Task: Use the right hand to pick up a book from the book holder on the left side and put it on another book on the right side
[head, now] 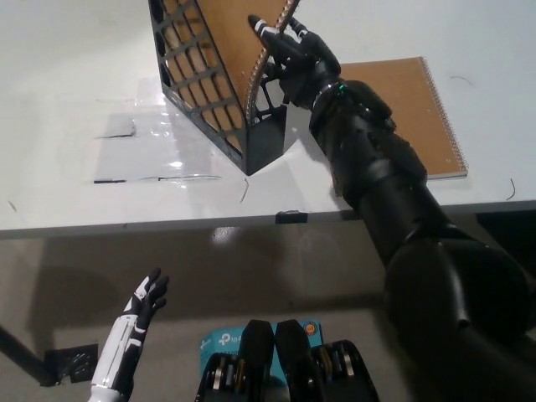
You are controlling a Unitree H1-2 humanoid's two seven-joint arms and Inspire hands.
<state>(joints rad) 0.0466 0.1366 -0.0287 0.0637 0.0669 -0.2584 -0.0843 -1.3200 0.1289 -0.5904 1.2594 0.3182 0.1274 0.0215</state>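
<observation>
A brown spiral-bound cardboard-covered book (224, 50) stands tilted, partly raised out of the black lattice book holder (219, 105) on the white table. A second brown spiral-bound book (416, 105) lies flat, to the holder's right.

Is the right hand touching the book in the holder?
Touching. The head view shows the right hand with fingers wrapped over the spiral edge of the book, which is partly lifted from the holder.
</observation>
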